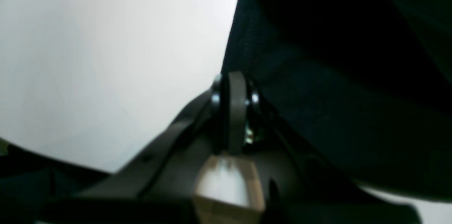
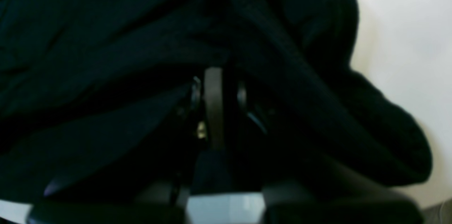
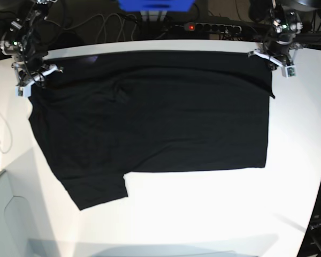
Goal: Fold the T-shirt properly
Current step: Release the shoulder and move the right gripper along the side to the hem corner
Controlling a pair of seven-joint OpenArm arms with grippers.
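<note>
Both fingers seemingly pinching T-shirt [image 3: 150, 118], white table [image 3: 203, 214], cables [image 3: 96, 24] behind

I see my left gripper [image 3: 272, 60] and right gripper [image 3: 33, 80] both closed, arms stretched to far corners

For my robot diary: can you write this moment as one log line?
T-shirt: spread on white table | left claw: shut on T-shirt | right claw: shut on T-shirt
</note>
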